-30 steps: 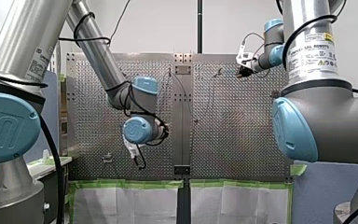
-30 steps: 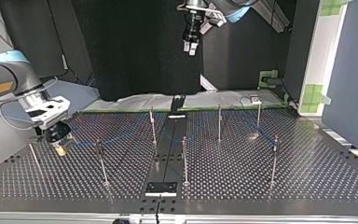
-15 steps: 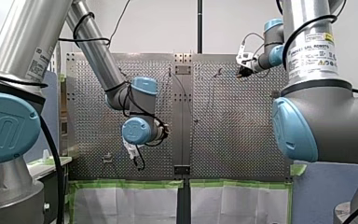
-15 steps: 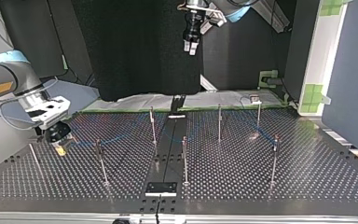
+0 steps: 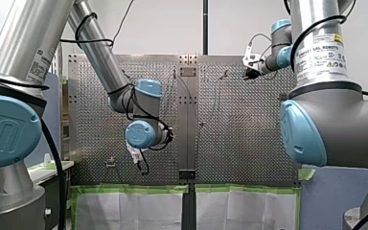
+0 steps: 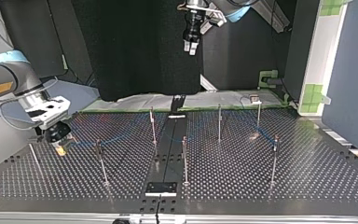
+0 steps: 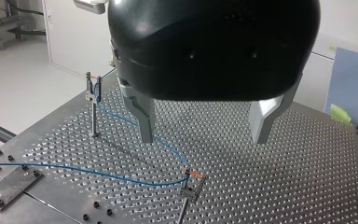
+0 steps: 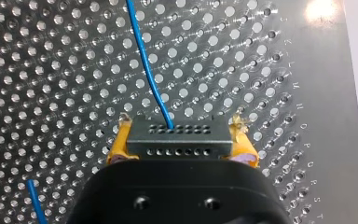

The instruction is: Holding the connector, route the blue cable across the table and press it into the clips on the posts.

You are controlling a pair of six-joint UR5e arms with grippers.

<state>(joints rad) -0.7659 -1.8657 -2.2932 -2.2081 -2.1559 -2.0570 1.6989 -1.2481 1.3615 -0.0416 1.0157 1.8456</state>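
My right gripper (image 8: 179, 140) has its yellow pads (image 8: 117, 144) shut on the black connector (image 8: 176, 136), held low over the perforated table (image 8: 51, 56). The blue cable (image 8: 148, 65) leaves the connector's face and runs ahead across the holes. At the top view's left the same right gripper (image 6: 60, 148) hovers just above the plate. The blue cable (image 7: 121, 116) runs from one clip on a post (image 7: 93, 93) to another clip (image 7: 192, 176). My left gripper (image 7: 205, 133) hangs high above them, metal fingers (image 7: 144, 119) open and empty. It also shows high up as my left gripper (image 6: 189, 45).
Several thin posts stand on the plate, among them one (image 6: 153, 123), another (image 6: 219, 122) and a third (image 6: 274, 156). A black strip (image 6: 168, 149) runs down the plate's middle. Green tape (image 5: 134, 189) edges the table's near side in the front view.
My left arm's wrist has not moved. The right gripper and connector have stayed put.
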